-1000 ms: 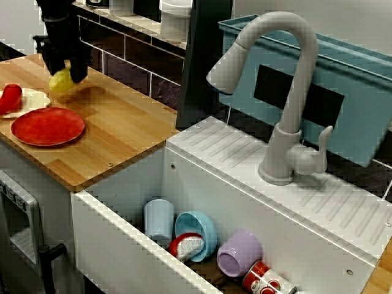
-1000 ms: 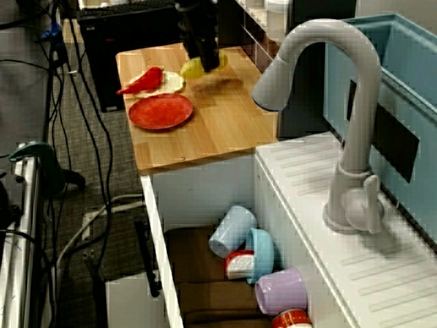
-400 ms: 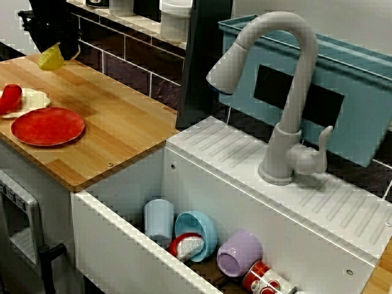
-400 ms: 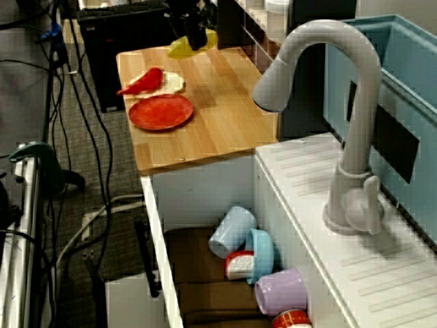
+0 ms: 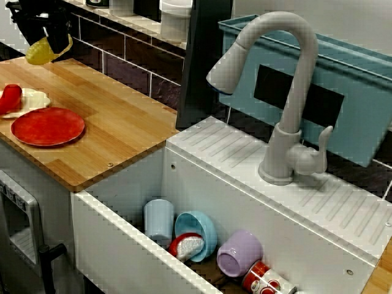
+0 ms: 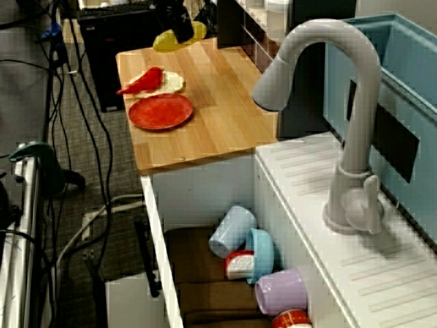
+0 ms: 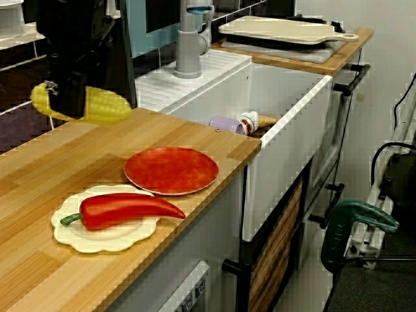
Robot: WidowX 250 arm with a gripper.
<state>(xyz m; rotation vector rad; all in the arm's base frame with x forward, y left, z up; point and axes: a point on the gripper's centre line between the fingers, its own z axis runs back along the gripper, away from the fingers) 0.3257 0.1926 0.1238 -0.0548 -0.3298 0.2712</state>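
**Corn cob held aloft at the back of the counter**

The jaws are closed across a yellow corn cob (image 7: 107, 107). The black gripper (image 7: 68, 104) clamps it nearer one end, so the longer part sticks out toward the counter's front edge. The cob lies roughly level and hangs clear of the wooden counter (image 7: 39, 169), over its rear part near the dark tiled wall. The view over the sink shows the same hold, with the cob just under the dark fingers.

It looks like a moulded toy, so it is probably light and stiff, with a smooth rounded skin that could turn or slip between flat pads. A hold across the middle of the cob would likely sit steadier than this off-centre one.

Below and forward of it lies a red plate (image 7: 171, 170). Just beside that is a cream scalloped plate (image 7: 97, 239) bearing a red pepper (image 7: 120, 209). Farther off, the sink (image 5: 122, 245) holds tumbled cups and a bowl, under the grey faucet (image 5: 288, 92).
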